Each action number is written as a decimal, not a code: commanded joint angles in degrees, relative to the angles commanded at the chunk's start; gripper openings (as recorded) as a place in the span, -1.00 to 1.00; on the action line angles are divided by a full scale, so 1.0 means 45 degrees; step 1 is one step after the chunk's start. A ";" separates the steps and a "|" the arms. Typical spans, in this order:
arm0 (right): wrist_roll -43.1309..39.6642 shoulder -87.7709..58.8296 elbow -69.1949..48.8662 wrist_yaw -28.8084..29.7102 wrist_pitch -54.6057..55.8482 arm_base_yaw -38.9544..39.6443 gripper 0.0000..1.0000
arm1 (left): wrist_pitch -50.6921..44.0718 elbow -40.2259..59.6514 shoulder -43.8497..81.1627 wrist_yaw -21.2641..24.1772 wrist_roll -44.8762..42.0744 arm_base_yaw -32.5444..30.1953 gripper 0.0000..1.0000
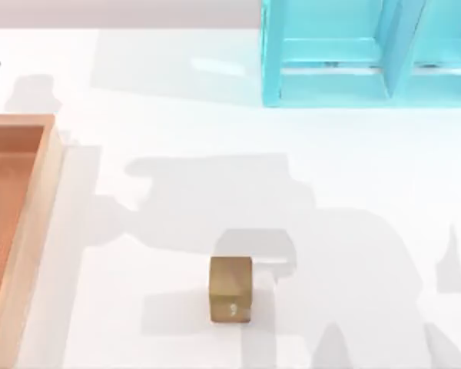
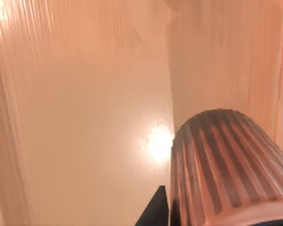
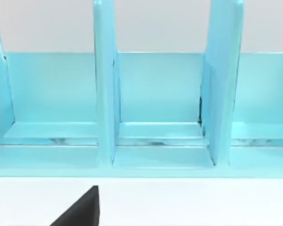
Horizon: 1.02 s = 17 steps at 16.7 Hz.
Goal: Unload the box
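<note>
Left claw (image 2: 153,214), grip state indiscernible, hangs inside the box (image 2: 85,117) beside a ribbed cup (image 2: 226,169), likely light and rigid; grasp its rim.

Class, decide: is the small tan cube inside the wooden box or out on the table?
Out. The cube sits on the white table, well apart from the box.

The box (image 1: 42,192) sits at the table's left edge, a shallow wooden crate (orange-brown inside, thick light-tan rim). A ribbed, copper-toned cylinder (image 2: 226,169) shows against its floor in the left wrist view.
</note>
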<state>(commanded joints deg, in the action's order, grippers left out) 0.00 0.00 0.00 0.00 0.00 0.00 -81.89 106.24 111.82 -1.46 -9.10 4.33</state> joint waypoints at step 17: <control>0.0000 0.0000 0.0000 0.0000 0.0000 0.0000 1.00 | 0.3099 -0.2679 0.1052 0.0141 0.6879 -0.6293 -1.00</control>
<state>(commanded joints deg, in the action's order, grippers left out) 0.00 0.00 0.00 0.00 0.00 0.00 -67.94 94.18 116.55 -0.83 21.85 -23.98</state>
